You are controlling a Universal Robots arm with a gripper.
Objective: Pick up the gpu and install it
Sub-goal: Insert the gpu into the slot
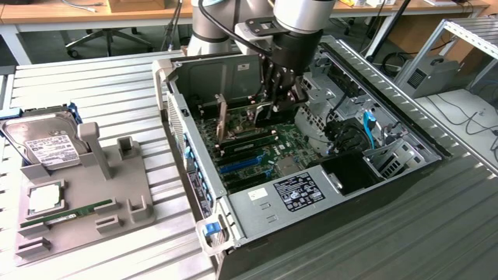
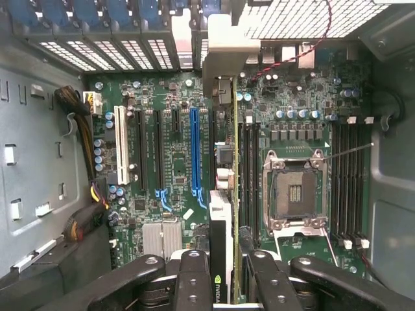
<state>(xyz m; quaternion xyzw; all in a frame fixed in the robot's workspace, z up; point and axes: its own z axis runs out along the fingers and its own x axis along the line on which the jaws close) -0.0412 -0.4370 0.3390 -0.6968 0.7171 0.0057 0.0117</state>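
The gpu [image 1: 223, 119] stands upright on its edge inside the open computer case [image 1: 404, 131], brownish face showing, low over the motherboard [image 1: 260, 154]. My gripper [image 1: 274, 104] reaches down into the case from above and is shut on the card's upper edge. In the wrist view the gpu [image 2: 222, 233] is seen edge-on between my two fingers [image 2: 194, 275], with its silver end bracket [image 2: 224, 52] against the case's rear slot openings. The card runs along a black slot just beside the long blue slot [image 2: 194, 149]. I cannot tell whether it is seated in the slot.
A grey fixture [image 1: 125, 192] at the exterior view's left holds a hard drive [image 1: 48, 143], a processor [image 1: 45, 198] and a green RAM stick [image 1: 66, 213]. Inside the case are the processor socket [image 2: 295, 188], cable bundles [image 2: 81, 123] and drive cages [image 1: 389, 154].
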